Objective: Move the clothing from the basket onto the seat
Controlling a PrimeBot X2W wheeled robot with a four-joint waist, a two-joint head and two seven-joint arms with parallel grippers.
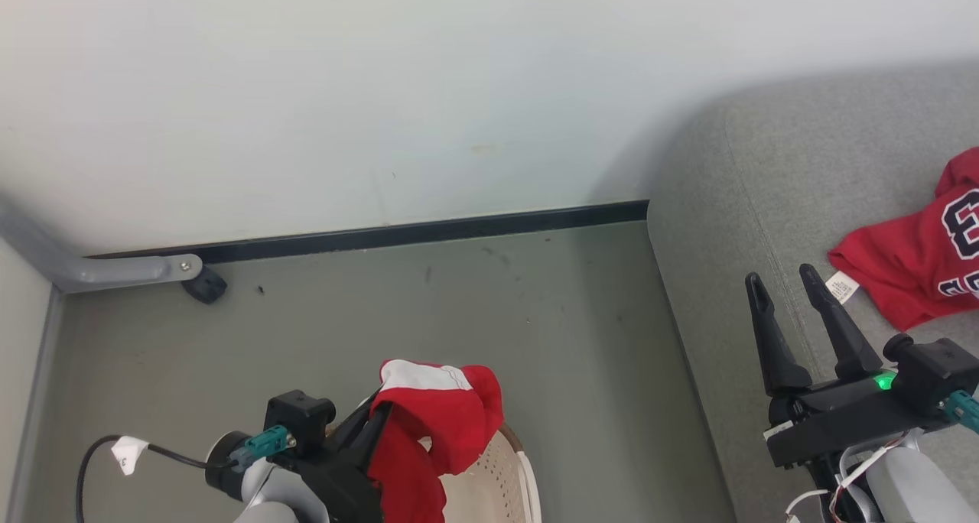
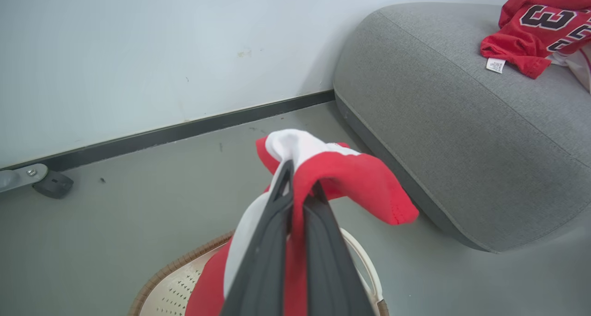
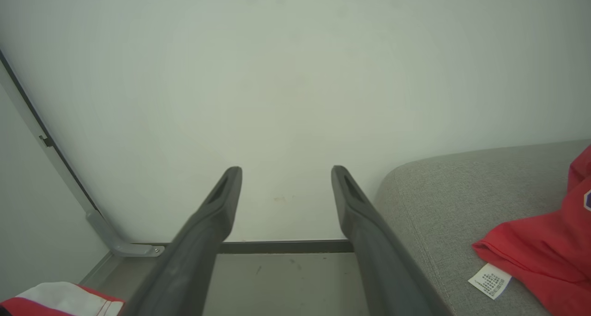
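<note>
Jersey (image 2: pixel 535 34) at 2 o'clock reads "3"; tag (image 2: pixel 496 65) unreadable. L gripper (image 2: pixel 298 177) pinches red-white garment (image 2: pixel 351 177); R gripper (image 1: pixel 782 275) wide open, empty.

Head cam: up high, looking forward and down at floor (image 1: pixel 459 339), wall (image 1: pixel 382 87), seat (image 1: pixel 734 225) corner on my right. Left wrist cam: low, close above basket (image 2: pixel 171 283), looks along my left tool (image 2: pixel 302 179) toward the same wall and seat. Right wrist cam: looks along my right tool (image 3: pixel 286 169), near-level at the wall, just over the seat. All three share baseboard (image 1: pixel 428 229), seat corner, clothing (image 1: pixel 918 263) on it.
</note>
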